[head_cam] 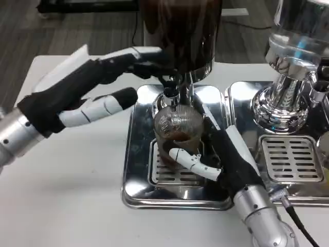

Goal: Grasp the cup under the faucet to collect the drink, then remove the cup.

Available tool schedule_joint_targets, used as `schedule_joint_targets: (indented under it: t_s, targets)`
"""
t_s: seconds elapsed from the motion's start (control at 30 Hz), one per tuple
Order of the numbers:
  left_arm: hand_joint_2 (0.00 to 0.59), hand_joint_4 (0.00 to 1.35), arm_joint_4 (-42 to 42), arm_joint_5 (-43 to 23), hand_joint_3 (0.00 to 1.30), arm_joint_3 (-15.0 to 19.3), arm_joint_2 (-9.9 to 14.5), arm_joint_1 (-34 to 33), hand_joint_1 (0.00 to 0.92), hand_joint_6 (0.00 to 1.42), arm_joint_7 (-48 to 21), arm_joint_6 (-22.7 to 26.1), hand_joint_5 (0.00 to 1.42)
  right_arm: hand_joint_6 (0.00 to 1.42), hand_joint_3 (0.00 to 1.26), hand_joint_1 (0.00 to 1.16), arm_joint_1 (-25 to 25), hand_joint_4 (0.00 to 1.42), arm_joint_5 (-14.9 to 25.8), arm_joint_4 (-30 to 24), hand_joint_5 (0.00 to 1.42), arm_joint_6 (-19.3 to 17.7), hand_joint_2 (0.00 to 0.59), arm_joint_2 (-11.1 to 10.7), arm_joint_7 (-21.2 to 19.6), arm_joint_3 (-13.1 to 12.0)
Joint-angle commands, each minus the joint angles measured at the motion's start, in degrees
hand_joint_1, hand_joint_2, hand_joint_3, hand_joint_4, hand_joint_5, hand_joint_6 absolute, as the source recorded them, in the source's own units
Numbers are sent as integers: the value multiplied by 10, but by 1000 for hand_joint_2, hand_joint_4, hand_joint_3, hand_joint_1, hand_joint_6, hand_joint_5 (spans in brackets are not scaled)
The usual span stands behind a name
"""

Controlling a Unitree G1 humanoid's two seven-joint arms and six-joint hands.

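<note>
A: Head view, where's the ribbed clear cup (177,135)?
B: Sitting on the drip tray (139,181) under the faucet (170,98); right robot hand (222,160) is open around it.
A: Left robot hand (88,90)?
B: Reaching toward the dispenser (181,36), fingers spread wide, holding nothing.

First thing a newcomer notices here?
The right hand open around a ribbed clear glass cup with brown drink in it, standing on the shiny chrome drip tray under the faucet at centre. Then the left hand, raised at upper left, reaching toward the dark dispenser.
</note>
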Motion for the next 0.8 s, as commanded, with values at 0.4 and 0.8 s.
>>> schedule_joint_targets:
  t_s: [0.4,0.8]
  targets:
    - [109,151,-9,17,230,51,-4,37,0,352,61,44,254,143,0,578,-12,0,-12,11,0,8,174,5,-14,7]
    - [127,198,-19,25,254,63,-5,65,0,370,67,56,277,228,0,615,-9,0,-40,8,0,18,185,13,-45,16]
